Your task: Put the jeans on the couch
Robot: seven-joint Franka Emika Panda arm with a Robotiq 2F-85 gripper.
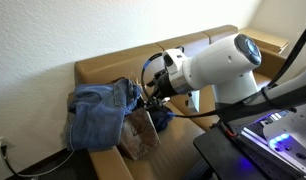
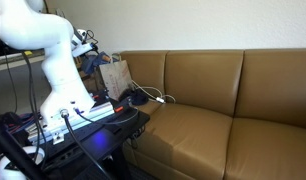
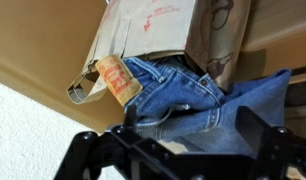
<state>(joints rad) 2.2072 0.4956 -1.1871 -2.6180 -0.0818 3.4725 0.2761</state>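
Starting with an exterior view: jeans (image 1: 93,115) heaped in a rumpled pile at the end of the tan couch (image 1: 103,68), touching a brown paper bag (image 1: 141,135) just beside them. White arm (image 1: 218,65) reaching in, jaws right at the edge of the denim.

Next, an exterior view from across the room: same couch (image 2: 203,90), mostly bare seat, bag (image 2: 115,75) standing at the far end behind the arm (image 2: 53,60). Can't really make out the jeans here.

Wrist view: jeans (image 3: 193,100) bunched up close, tan waistband patch (image 3: 118,77) showing, bag (image 3: 153,25) above. Jaws spread wide, released, denim sitting between them.
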